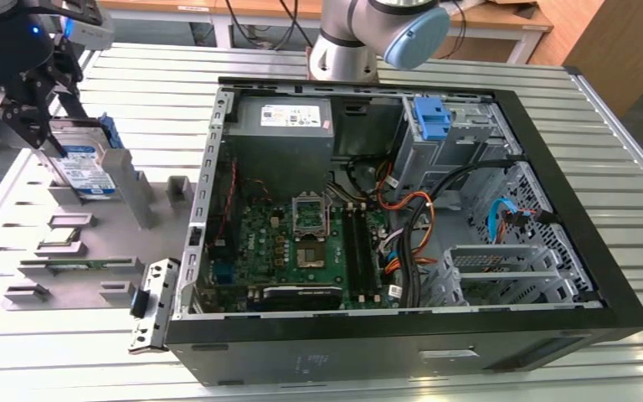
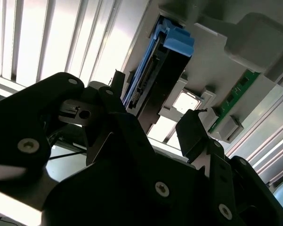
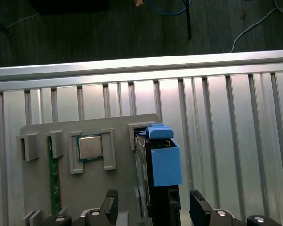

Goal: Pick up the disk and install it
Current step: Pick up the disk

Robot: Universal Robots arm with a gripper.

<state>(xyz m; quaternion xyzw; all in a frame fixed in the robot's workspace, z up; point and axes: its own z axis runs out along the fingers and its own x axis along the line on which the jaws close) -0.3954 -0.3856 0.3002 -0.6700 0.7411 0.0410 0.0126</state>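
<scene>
Arm (image 1: pixel 350 42) reaching down, fingers (image 3: pixel 109 205) spread wide (both tips showing)

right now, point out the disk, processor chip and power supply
disk (image 3: pixel 165 167): first wrist view, blue plastic rail
processor chip (image 3: pixel 89 147): first wrist view, silver top
power supply (image 1: pixel 282 142): exterior view, grey casing

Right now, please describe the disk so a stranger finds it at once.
At the exterior view's left of the open computer case sits a grey holder. The disk stands on edge in it. Unlike the small square chip beside it, it is large, with a white-and-blue label and blue rails.
</scene>
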